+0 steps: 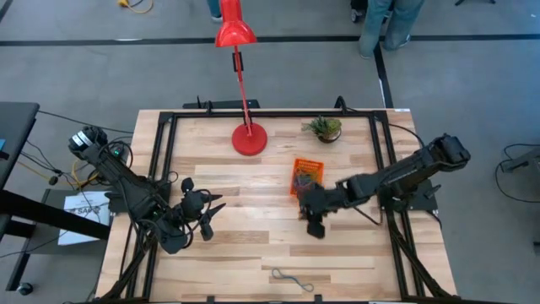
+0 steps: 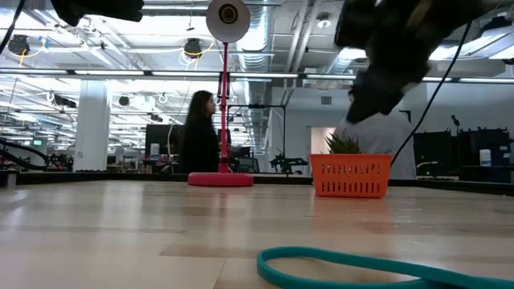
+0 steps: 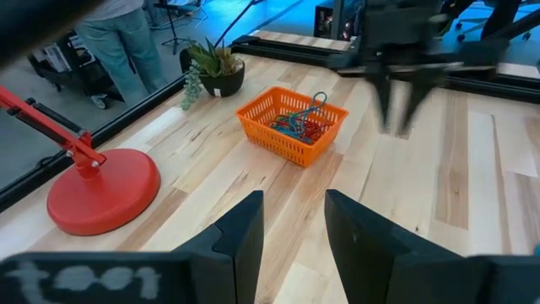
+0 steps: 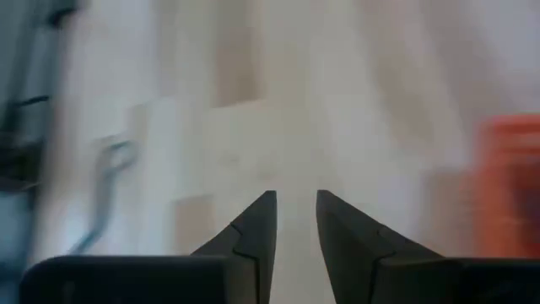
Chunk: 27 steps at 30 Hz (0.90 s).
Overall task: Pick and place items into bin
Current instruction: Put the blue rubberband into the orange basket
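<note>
Quick headcount of what's on the table: one orange bin (image 1: 306,176), and it's got a tangle of bands (image 3: 297,125) piled inside, red, teal and at least one grey loop, too knotted together to count properly. Exactly one band (image 1: 292,279) lies loose on the wood near the front edge, same one showing as the teal loop (image 2: 377,269) up close at table height. One red lamp (image 1: 247,135) with its round base, one small potted plant (image 1: 325,127). Two robot arms, so two grippers: left gripper (image 1: 205,219) and right gripper (image 1: 315,225). Beyond the table, two people (image 2: 199,132) in the table-height shot.
</note>
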Motion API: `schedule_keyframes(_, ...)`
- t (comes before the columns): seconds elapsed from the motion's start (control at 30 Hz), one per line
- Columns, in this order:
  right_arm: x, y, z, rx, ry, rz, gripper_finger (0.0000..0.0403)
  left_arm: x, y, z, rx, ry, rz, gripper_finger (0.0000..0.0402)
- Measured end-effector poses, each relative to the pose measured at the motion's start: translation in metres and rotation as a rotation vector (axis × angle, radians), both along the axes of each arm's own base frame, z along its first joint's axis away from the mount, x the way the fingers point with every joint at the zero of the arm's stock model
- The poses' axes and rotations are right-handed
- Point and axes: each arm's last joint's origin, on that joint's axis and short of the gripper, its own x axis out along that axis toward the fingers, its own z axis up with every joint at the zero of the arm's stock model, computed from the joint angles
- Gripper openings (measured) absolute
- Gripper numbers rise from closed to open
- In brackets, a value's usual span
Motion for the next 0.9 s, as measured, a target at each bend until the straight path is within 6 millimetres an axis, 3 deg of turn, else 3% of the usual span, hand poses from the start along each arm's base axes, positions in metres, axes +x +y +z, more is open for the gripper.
schedule_keyframes(0.17, -0.008, 0.047, 0.007, 0.010, -0.119, 0.129, 0.0082, -0.001, 0.001, -0.003, 0.007, 0.008, 0.000, 0.0119)
schedule_keyframes(0.3, -0.011, 0.090, -0.001, -0.014, -0.262, 0.172, 0.0082, -0.002, 0.002, -0.009, 0.007, 0.018, 0.006, 0.0119)
schedule_keyframes(0.47, -0.009, 0.131, -0.035, -0.041, -0.332, 0.192, 0.0082, -0.003, 0.003, -0.014, -0.010, 0.010, 0.016, 0.0119)
schedule_keyframes(0.67, 0.002, 0.163, -0.075, -0.091, -0.258, 0.245, 0.0082, -0.003, 0.003, -0.017, -0.009, 0.014, 0.018, 0.0119)
schedule_keyframes(0.9, 0.021, 0.184, -0.091, -0.132, -0.190, 0.254, 0.0082, -0.003, 0.002, -0.017, -0.061, 0.018, 0.007, 0.0119)
